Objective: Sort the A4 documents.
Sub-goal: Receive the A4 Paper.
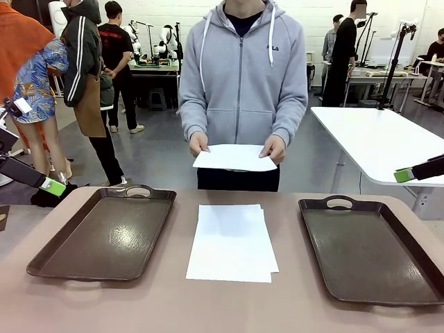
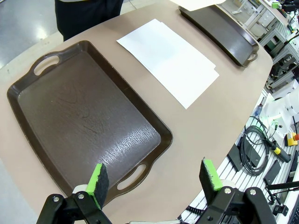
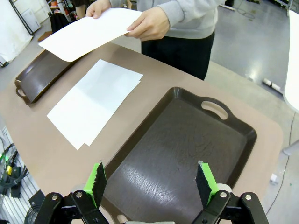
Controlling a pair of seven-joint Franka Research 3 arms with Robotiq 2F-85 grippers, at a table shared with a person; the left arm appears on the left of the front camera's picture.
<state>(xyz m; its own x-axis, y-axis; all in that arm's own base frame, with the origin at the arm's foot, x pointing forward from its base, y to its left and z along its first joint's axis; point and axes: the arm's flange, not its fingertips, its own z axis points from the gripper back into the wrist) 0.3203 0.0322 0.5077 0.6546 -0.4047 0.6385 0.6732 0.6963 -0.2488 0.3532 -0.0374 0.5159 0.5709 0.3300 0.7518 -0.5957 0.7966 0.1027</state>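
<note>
A small stack of white A4 documents (image 1: 231,243) lies flat in the middle of the table, between two dark brown trays; it also appears as the stack (image 2: 169,60) and the stack (image 3: 95,99). The person at the far side holds another white sheet (image 1: 234,158) level in both hands above the table's far edge, the same sheet (image 3: 86,32) in the right wrist view. My left gripper (image 2: 156,179) hangs open off to the left of the left tray (image 2: 79,121). My right gripper (image 3: 150,182) hangs open above the right tray (image 3: 187,154). Neither holds anything.
Left tray (image 1: 104,236) and right tray (image 1: 371,253) are both bare inside. The tan table (image 1: 229,305) has rounded corners. A white table (image 1: 381,139) stands behind at right. Cables and equipment (image 2: 261,149) lie below the table edge. People stand in the background.
</note>
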